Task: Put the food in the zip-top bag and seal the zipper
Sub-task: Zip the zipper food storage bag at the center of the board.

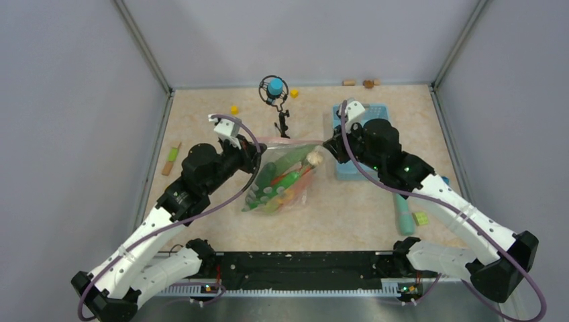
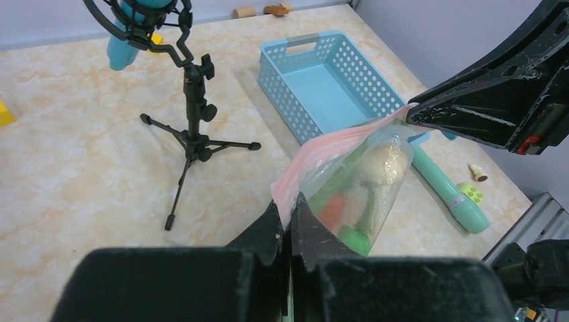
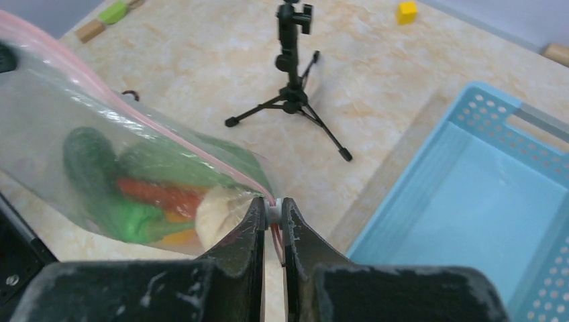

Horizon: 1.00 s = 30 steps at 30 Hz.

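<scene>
We see the zip-top bag stretched between the two arms near the middle of the surface, its zipper running as the top edge from one arm to the other. The left fingers are clenched on the zipper's left end, with the pink strip rising out from between them. The right fingers are pinched on the opposite end, and a small white piece sits in the narrow gap between them (we cannot tell exactly what it is).

Inside the bag we make out a dark green cucumber, an orange carrot and a beige mushroom lying close under the zipper at the right end. Other green and yellow pieces are bunched lower down. We cannot tell whether the bag's bottom touches the surface or hangs just above it, nor whether the zipper is pressed closed along its length.

A light blue basket stands just beside the bag on the right. A microphone stand stands behind the bag, a teal cylinder lies near the basket, and two yellow cubes sit well apart from the bag toward the far wall.
</scene>
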Each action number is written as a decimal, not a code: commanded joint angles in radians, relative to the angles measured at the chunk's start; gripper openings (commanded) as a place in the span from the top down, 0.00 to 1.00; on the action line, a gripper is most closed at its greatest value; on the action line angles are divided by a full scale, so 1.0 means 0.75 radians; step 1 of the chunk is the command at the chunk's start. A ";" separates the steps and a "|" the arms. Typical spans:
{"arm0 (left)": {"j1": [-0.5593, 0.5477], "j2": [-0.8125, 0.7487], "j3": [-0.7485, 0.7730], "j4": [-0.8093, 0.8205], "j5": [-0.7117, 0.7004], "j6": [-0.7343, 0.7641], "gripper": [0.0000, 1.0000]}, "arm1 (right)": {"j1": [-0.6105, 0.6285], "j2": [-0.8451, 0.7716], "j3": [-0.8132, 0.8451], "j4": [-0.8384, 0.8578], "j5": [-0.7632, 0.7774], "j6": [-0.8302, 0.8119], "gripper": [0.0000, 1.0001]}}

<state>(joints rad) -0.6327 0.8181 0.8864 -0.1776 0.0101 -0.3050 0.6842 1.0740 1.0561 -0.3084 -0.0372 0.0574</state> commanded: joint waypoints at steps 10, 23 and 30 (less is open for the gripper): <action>0.025 -0.125 0.014 0.026 -0.338 0.048 1.00 | -0.159 -0.015 -0.089 -0.138 0.497 0.054 1.00; 0.025 -0.152 0.021 0.024 -0.185 0.032 1.00 | -0.160 -0.172 -0.135 -0.061 0.134 0.029 1.00; 0.025 -0.205 0.019 0.008 -0.134 -0.022 1.00 | -0.160 -0.294 -0.156 -0.021 -0.067 0.040 1.00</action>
<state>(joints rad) -0.6422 0.7231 0.8764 -0.2199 -0.0189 -0.3138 0.6163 0.9134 0.9543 -0.3008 -0.1024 0.1230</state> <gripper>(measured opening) 0.011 0.058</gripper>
